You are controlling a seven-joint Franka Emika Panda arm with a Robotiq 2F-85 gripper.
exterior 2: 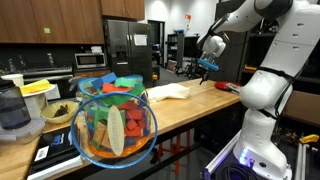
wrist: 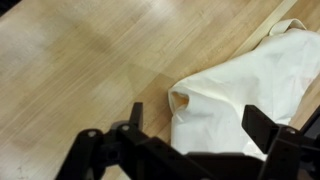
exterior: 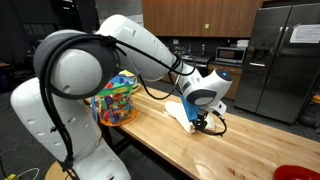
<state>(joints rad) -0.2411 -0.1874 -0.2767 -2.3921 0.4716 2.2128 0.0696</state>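
One white cloth point(wrist: 250, 80) on one wooden counter point(wrist: 80, 60), one gripper point(wrist: 195, 118) above, jaws wide

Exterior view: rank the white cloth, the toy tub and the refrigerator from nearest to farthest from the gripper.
From the open gripper, in an exterior view:
1. white cloth, just below it on the counter.
2. toy tub, farther along the same counter.
3. refrigerator, off the counter, in the background.

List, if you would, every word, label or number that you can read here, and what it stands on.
None can be read.
The paper sheet on the refrigerator door in an exterior view is too small and blurred to read.
The white cloth shows no print in the wrist view.
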